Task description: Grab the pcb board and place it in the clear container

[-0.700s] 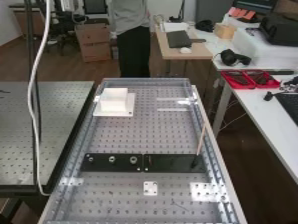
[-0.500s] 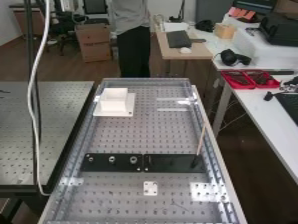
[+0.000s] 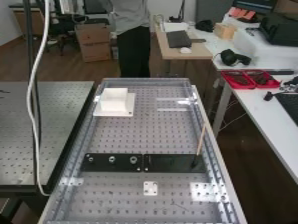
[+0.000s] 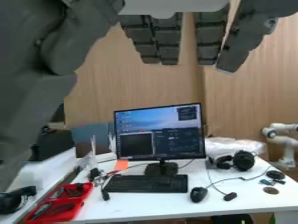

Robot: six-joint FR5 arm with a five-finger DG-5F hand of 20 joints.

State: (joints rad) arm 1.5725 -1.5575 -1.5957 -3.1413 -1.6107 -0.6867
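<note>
- Progress: you look to be before the grasp; picking up and placing are both left.
- Hand (image 4: 166, 47): fingers fairly straight, open, nothing held.
- Board: probably the small pale plate (image 3: 150, 188), flat on the bench (image 3: 140, 132), nearer the camera than the black strips (image 3: 174, 163) (too small for you to confirm).
- Clear container: perhaps the see-through outline (image 3: 173, 109), far right; you can't tell its contents.
- Red trays (image 3: 241, 87), side table: dark items inside.

A brown wall (image 4: 123, 85) (grained like wood) rises behind a white desk (image 4: 143, 204)
</note>
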